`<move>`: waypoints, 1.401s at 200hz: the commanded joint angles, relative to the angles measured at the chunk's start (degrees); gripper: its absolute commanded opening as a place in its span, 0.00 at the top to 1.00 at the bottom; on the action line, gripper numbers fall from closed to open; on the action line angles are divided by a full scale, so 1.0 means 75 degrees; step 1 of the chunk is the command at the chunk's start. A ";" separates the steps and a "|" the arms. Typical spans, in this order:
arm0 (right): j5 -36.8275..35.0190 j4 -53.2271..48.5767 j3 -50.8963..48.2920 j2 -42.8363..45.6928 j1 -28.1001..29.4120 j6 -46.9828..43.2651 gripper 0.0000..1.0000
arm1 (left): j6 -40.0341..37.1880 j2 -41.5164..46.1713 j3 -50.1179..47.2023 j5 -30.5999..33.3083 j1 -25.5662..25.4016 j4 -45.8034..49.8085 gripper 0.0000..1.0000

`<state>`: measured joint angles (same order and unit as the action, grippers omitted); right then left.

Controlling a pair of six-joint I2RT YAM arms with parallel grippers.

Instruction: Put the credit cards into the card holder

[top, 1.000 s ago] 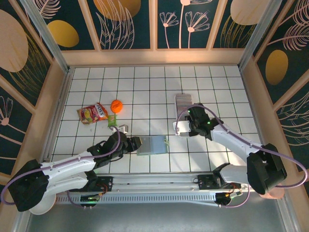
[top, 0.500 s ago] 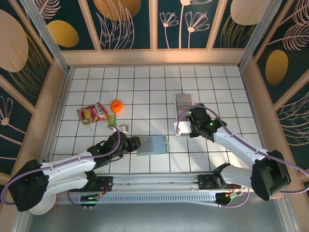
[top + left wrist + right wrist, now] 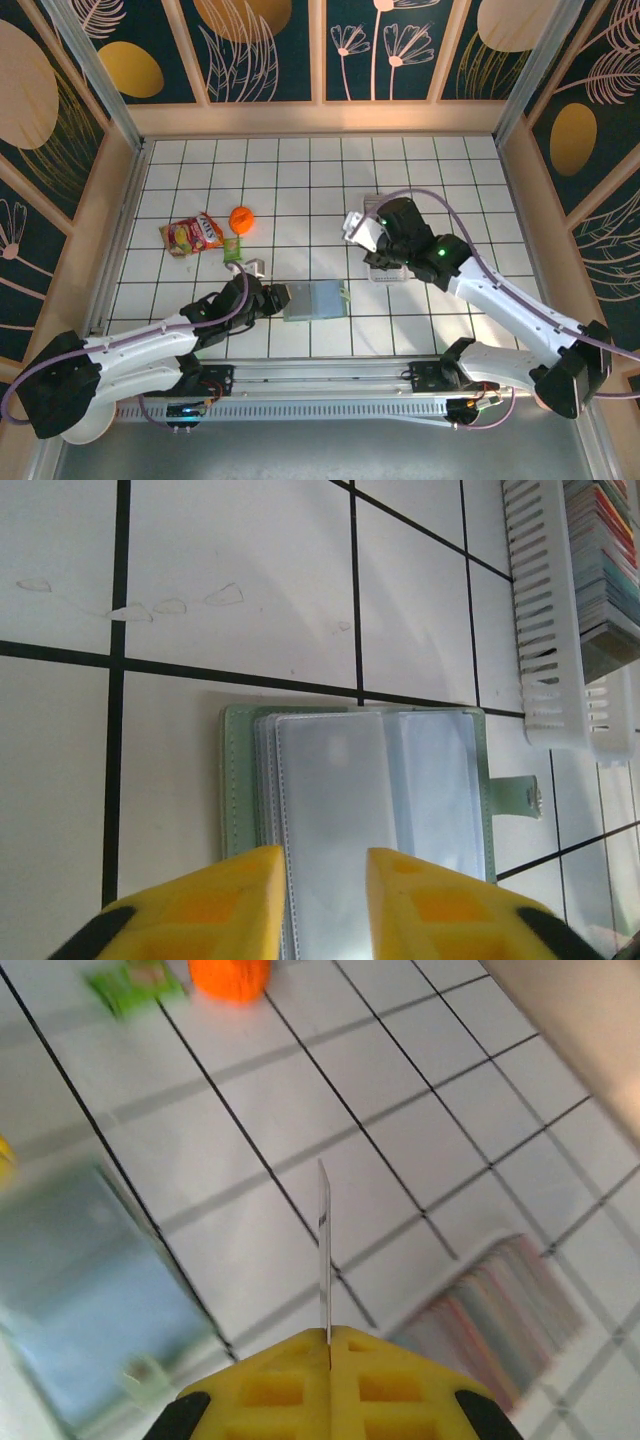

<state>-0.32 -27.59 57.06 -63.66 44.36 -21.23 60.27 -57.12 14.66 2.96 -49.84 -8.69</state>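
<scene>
The card holder [image 3: 318, 300] lies open on the tiles, sage-green with clear bluish sleeves [image 3: 370, 780] and a clasp tab on its right. My left gripper [image 3: 325, 865] hovers over its near edge, at the holder's left end [image 3: 278, 298] in the top view. Its yellow fingers [image 3: 225, 900] stand a narrow gap apart, with the sleeve showing between them. My right gripper [image 3: 329, 1335] is shut on one credit card [image 3: 323, 1250], seen edge-on and upright, raised [image 3: 358, 226] left of the tray. The other credit cards [image 3: 605, 550] stand as a striped row [image 3: 500, 1320] in the white slotted tray [image 3: 545, 630].
A snack bag [image 3: 192, 235], an orange ball [image 3: 241, 218] and a small green packet [image 3: 232, 249] lie left of centre. The tray's near end [image 3: 385, 274] shows under the right arm. Wooden walls ring the tiled floor.
My right gripper has risen from the tray and swung left and back, carrying one card. The left arm has stayed at the card holder's left edge.
</scene>
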 commanded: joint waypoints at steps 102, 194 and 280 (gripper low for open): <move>0.1803 0.4997 -0.4084 -0.0127 0.1152 1.0088 1.00 | 0.0417 -0.1010 -0.0216 -0.0190 -0.0023 -0.1225 1.00; 0.1591 0.5619 -0.3846 -0.1436 0.1140 0.9956 1.00 | 0.0271 -0.1660 -0.0091 -0.0055 -0.0028 -0.1040 1.00; 0.1926 0.6380 -0.3823 -0.2210 0.1140 1.0143 1.00 | 0.0232 -0.1658 -0.0201 0.0015 -0.0013 -0.1003 1.00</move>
<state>13.63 17.52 26.98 -79.37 52.62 53.84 63.05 -69.30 12.97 1.98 -49.84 -16.69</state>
